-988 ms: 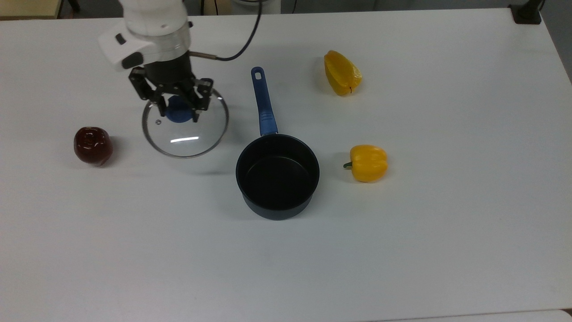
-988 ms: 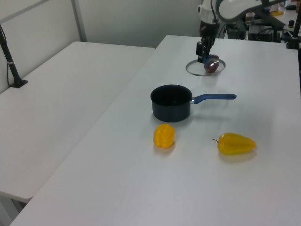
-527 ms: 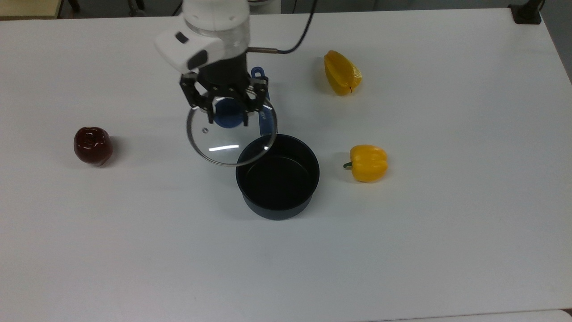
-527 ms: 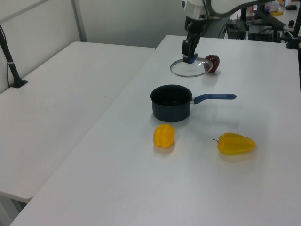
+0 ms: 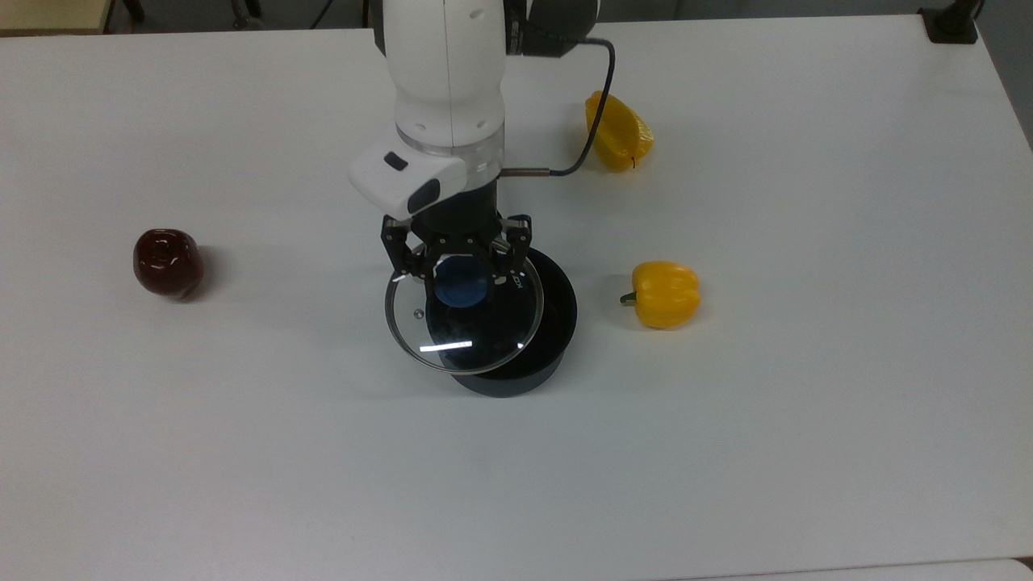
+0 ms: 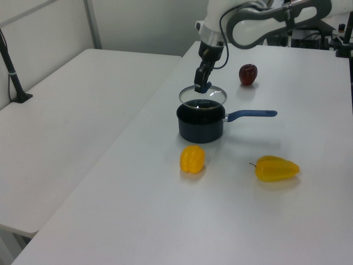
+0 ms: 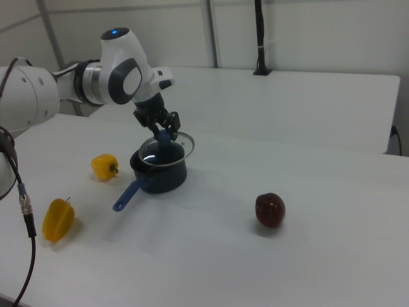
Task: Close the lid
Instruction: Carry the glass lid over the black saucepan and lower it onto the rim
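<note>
The lid (image 5: 464, 319) is lifted and hangs just above the pan (image 5: 516, 339), held by the claw (image 5: 462, 278), which is clamped on its blue knob (image 5: 461, 284). It is not yet centred; in the top view it sits toward the pan's left. Aligning and lowering remain. It is clear glass with a metal rim.
</note>
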